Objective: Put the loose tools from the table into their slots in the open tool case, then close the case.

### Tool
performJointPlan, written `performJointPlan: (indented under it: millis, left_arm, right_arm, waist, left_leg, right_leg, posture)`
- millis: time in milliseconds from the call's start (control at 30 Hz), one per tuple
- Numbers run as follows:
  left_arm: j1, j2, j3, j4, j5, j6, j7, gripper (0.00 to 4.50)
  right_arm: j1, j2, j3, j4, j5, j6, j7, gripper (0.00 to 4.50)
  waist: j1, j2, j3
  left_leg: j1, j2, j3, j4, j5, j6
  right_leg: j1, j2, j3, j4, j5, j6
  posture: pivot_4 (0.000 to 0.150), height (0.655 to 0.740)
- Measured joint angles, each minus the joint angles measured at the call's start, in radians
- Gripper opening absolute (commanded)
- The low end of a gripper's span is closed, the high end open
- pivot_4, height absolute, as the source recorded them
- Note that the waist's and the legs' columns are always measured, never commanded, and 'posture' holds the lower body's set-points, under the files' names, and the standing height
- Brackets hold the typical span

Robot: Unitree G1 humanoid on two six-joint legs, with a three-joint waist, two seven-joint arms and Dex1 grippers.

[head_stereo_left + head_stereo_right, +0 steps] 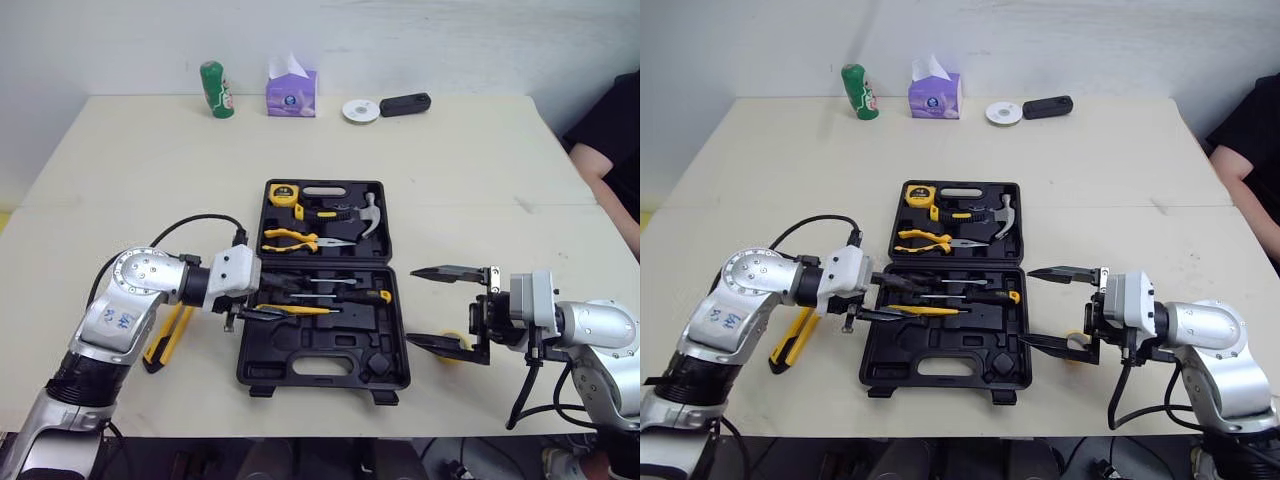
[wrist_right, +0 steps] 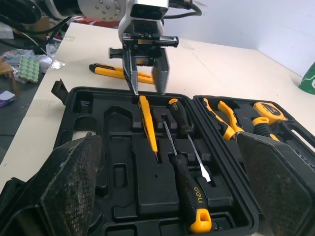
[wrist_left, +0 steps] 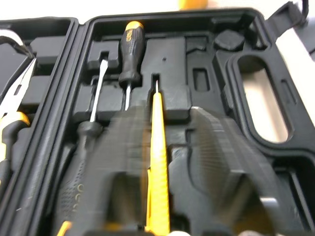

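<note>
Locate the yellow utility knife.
In the left eye view the utility knife lies on the table on the robot's left, just left of the tool case's near half.

- The tool case point(image 1: 300, 378) lies open mid-table before me, one half behind the other.
- In the far half lie a tape measure point(image 1: 283, 193), a hammer point(image 1: 352, 212) and pliers point(image 1: 295, 238).
- In the near half lie two screwdrivers point(image 1: 350, 295), with a slim screwdriver point(image 1: 298, 310) just nearer me.
- A utility knife point(image 1: 168, 335) lies on the table left of the case.
- My left gripper point(image 1: 275, 298) is over the case's left edge, and my right gripper point(image 1: 410, 306) is just right of the case.
- Along the far edge, from left to right, are a bottle point(image 1: 216, 89), a tissue box point(image 1: 291, 90) and a disc point(image 1: 360, 110).
</note>
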Motion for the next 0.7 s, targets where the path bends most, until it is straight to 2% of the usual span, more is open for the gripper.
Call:
performJointPlan:
  millis: [33,433,700]
  left_arm:
    - [0.007,0.0,0.0,0.003,0.0,-0.012,-0.002,0.02]
    - [0.036,-0.001,-0.031,0.089,0.06,-0.114,-0.008,0.02]
    - [0.037,-0.018,-0.032,0.119,0.083,-0.112,0.019,0.02]
  right_arm:
    - [0.003,0.0,0.0,0.0,0.0,0.0,0.0,4.5]
    - [0.013,0.001,0.0,0.006,-0.001,-0.003,-0.004,4.5]
    - [0.015,0.002,0.0,0.006,-0.003,-0.005,-0.009,4.5]
  waist:
    - [0.0,0.0,0.0]
    - [0.0,0.0,0.0]
    - [0.0,0.0,0.0]
  left_leg:
    - [0.0,0.0,0.0,0.0,0.0,0.0]
    - [0.0,0.0,0.0,0.001,0.0,0.0]
    - [0.0,0.0,0.0,0.001,0.0,0.0]
  right_leg:
    - [0.0,0.0,0.0,0.0,0.0,0.0]
    - [0.0,0.0,0.0,0.0,0.0,0.0]
    - [0.0,0.0,0.0,0.0,0.0,0.0]
  posture:
    - [0.15,0.74]
    - [0.15,0.74]
    - [0.15,0.74]
